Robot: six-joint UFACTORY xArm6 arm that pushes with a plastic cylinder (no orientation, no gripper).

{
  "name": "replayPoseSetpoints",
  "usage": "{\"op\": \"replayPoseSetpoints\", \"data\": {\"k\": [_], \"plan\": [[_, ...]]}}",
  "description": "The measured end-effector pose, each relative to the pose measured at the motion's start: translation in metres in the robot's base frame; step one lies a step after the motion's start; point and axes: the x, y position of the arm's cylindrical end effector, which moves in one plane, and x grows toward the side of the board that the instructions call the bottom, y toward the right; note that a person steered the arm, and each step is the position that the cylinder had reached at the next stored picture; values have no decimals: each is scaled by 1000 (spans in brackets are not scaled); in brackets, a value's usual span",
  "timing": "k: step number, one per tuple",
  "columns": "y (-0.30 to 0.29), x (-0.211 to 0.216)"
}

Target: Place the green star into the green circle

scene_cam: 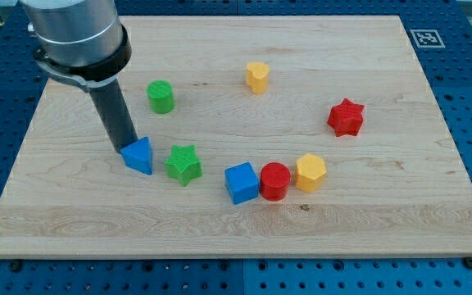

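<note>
Green star [183, 164] lies on the pale wooden worktop [367, 221], left of centre and toward the view's bottom; it is a small ridged plastic block with blunt points and a matte finish. The green circle [161, 97], a short upright cylinder with the same ribbed sides, stands well apart from it toward the view's top and slightly to the left. The worktop is a board of joined light planks with visible grain, set on a blue perforated base [465, 98], and a black-and-white marker tag [425, 38] sits at its top right corner.

My tip [124, 148] is at the lower end of a straight dark rod that hangs from a wide grey and black cylinder. It touches, or very nearly touches, the left upper edge of the blue triangle [140, 155], a wedge-like block. That blue triangle sits just beside the green star, on the star's left, between it and the tip. This end effector is a bare rod with no jaws, so it grasps nothing.

To the star's right a blue cube [241, 182], a red cylinder [274, 181] and a yellow hexagon [310, 172] form a close row. A red star [346, 117] sits further right, and a yellow block [257, 77] of unclear shape lies near the top.
</note>
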Motion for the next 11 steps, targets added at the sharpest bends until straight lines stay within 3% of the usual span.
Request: {"op": "replayPoseSetpoints", "data": {"k": [2, 4, 6, 11], "plan": [[25, -26], [21, -22], [21, 24], [104, 60]]}}
